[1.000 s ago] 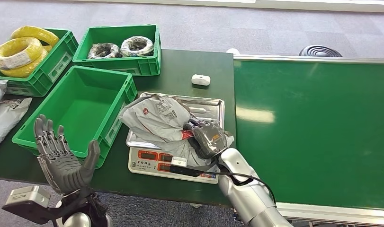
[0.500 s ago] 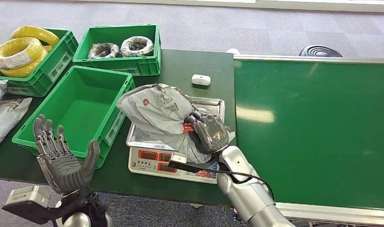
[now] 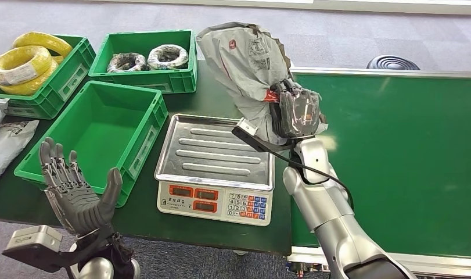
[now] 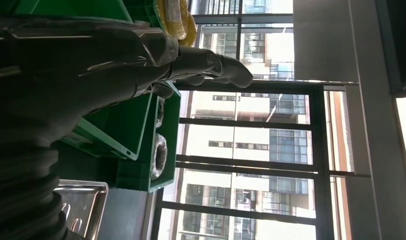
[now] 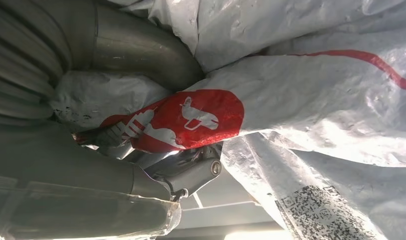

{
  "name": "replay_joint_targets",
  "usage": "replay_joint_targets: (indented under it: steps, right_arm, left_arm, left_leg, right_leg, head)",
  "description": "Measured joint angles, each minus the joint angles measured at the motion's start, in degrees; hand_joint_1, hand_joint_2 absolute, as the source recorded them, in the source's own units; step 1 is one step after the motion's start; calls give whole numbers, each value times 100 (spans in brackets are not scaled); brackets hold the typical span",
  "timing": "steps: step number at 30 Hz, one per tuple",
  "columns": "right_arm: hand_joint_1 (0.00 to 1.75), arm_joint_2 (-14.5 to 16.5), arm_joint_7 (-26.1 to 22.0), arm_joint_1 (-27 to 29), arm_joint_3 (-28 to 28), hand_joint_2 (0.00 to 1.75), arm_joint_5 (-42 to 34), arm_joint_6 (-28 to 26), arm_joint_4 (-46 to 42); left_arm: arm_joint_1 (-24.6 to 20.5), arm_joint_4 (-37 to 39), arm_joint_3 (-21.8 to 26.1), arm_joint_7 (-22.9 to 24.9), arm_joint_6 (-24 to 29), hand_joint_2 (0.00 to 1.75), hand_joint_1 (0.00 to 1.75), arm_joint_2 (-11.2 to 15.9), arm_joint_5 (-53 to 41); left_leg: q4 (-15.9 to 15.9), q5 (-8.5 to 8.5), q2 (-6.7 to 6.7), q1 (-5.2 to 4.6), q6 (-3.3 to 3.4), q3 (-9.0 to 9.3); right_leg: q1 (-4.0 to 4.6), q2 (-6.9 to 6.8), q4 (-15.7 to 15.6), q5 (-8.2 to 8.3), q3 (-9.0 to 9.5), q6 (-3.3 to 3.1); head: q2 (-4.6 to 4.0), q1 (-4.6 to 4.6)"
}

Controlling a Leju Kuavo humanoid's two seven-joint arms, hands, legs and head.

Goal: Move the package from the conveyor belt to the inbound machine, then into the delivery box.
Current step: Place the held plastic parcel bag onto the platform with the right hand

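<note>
My right hand (image 3: 295, 112) grips a crumpled grey plastic package (image 3: 244, 64) with red markings and holds it high above the far right corner of the scale (image 3: 212, 200). The scale's steel tray (image 3: 215, 151) lies bare below it. In the right wrist view the package (image 5: 311, 95) fills the space against my fingers (image 5: 140, 55), showing a red logo and a printed code. My left hand (image 3: 76, 192) is raised at the near left with fingers spread and nothing in it, just in front of the empty green box (image 3: 96, 131). The conveyor belt (image 3: 389, 157) stretches to the right.
Behind the empty box stand a green crate of yellow cable coils (image 3: 32, 61) and a crate with dark coils (image 3: 148, 58). Grey bags (image 3: 3, 139) lie at the far left. A small white device (image 3: 246, 97) sits on the dark table behind the scale.
My right hand has lifted the package off the scale tray, up and away toward the back. The tray is now bare. My left hand has stayed in place.
</note>
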Motion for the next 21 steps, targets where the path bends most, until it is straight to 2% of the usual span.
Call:
replay_joint_targets:
  steps: [9, 10, 11, 13, 14, 15, 21]
  right_arm:
    - [175, -19, -102, -23, -196, 175, -14, 62, 302]
    - [169, -15, -143, -20, -205, 175, -20, 99, 340]
    - [137, -9, -176, -14, -214, 175, -25, 130, 381]
    - [49, 7, -232, 12, -231, 175, -21, 165, 468]
    - [11, 15, -249, 30, -236, 175, -9, 168, 506]
    - [0, 23, -265, 48, -240, 175, 3, 164, 543]
    - [0, 38, -337, 122, -294, 175, -5, 89, 708]
  left_arm:
    - [-65, 56, 10, 0, -67, 175, 0, -55, -2]
    - [-84, 67, 11, 0, -79, 175, 0, -67, -3]
    - [-103, 78, 12, -1, -86, 175, 0, -78, -4]
    - [-134, 99, 13, 0, -96, 175, 0, -99, -6]
    - [-147, 108, 13, 0, -100, 175, 0, -108, -8]
    - [-158, 114, 14, 1, -104, 175, 0, -116, -12]
    - [-180, 149, 13, -1, -119, 175, 0, -141, -43]
  left_leg:
    - [0, 0, 0, 0, 0, 0]
    - [0, 0, 0, 0, 0, 0]
    - [0, 0, 0, 0, 0, 0]
    - [0, 0, 0, 0, 0, 0]
    - [0, 0, 0, 0, 0, -1]
    - [0, 0, 0, 0, 0, -1]
    - [0, 0, 0, 0, 0, -2]
  right_leg:
    - [0, 0, 0, 0, 0, 0]
    - [0, 0, 0, 0, 0, 0]
    - [0, 0, 0, 0, 0, 0]
    - [0, 0, 0, 0, 0, 0]
    - [0, 0, 0, 0, 0, 0]
    - [0, 0, 0, 0, -1, 0]
    - [0, 0, 0, 0, -2, 0]
  head:
    - [0, 1]
    - [0, 1]
    - [0, 1]
    - [0, 1]
    - [0, 1]
    - [0, 1]
    - [0, 1]
